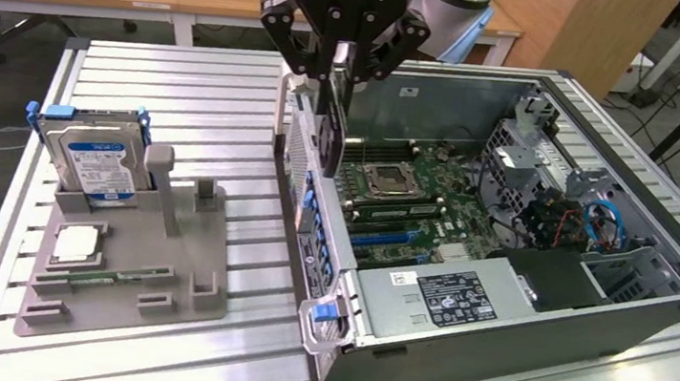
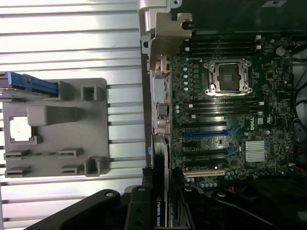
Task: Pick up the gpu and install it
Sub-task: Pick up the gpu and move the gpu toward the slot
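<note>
My pincer (image 1: 338,73) is clamped on the gpu (image 1: 327,136), card upright on edge, above the open case (image 1: 633,315) near its rear wall.

From my gripper (image 1: 338,73) in the exterior view, I see the case's rear wall (image 1: 309,235) blocking at six o'clock, the drive cage (image 1: 533,163) at four, open room over the motherboard (image 1: 426,198) at five.

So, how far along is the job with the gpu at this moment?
Done: the gpu is lifted, clear of the grey holder. In hand: the claw is shut on it and holds it on edge above the open computer case, near the rear wall. Left: the card is not yet seated, and the blue slots on the motherboard are bare.
</note>
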You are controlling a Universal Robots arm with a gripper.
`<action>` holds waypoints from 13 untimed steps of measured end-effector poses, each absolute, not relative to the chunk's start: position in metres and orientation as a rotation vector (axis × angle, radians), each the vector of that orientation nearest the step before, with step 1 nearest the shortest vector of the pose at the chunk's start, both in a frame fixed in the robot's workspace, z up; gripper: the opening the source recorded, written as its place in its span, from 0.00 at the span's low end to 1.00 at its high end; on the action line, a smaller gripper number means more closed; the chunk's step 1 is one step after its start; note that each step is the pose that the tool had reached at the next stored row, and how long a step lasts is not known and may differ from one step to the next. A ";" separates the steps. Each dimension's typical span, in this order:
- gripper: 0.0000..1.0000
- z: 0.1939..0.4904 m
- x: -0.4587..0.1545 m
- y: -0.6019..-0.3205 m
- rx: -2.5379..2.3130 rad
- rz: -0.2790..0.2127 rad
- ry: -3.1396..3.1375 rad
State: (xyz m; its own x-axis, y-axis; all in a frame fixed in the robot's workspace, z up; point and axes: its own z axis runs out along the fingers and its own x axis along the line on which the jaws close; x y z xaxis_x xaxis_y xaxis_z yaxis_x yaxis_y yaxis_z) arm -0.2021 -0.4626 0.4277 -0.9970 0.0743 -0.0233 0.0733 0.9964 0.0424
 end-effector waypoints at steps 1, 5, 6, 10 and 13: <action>0.26 0.428 -0.202 -0.463 0.115 0.065 3.114; 0.26 0.428 -0.201 -0.463 0.115 0.065 3.114; 0.26 0.428 -0.200 -0.463 0.115 0.065 3.114; 0.26 0.428 -0.199 -0.463 0.115 0.065 3.114; 0.26 0.428 -0.198 -0.463 0.115 0.065 3.114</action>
